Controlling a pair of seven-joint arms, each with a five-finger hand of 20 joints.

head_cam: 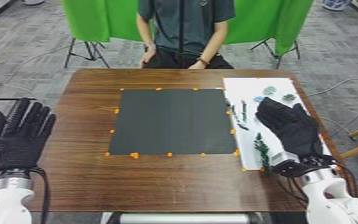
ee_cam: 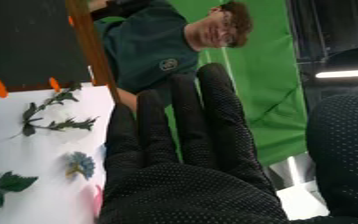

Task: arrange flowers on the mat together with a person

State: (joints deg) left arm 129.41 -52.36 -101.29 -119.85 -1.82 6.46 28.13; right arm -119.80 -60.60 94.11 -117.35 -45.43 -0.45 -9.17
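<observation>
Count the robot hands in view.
2: the left hand by the left edge of the table; the right hand over the white sheet.

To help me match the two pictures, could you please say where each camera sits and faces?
Head view: on the robot's head, facing forward and down at the table; left hand, right hand and both arms show.
Right wrist view: on the right wrist, facing toward green cloth; the right hand shows.
Shared: right hand, dark mat, white sheet.
</observation>
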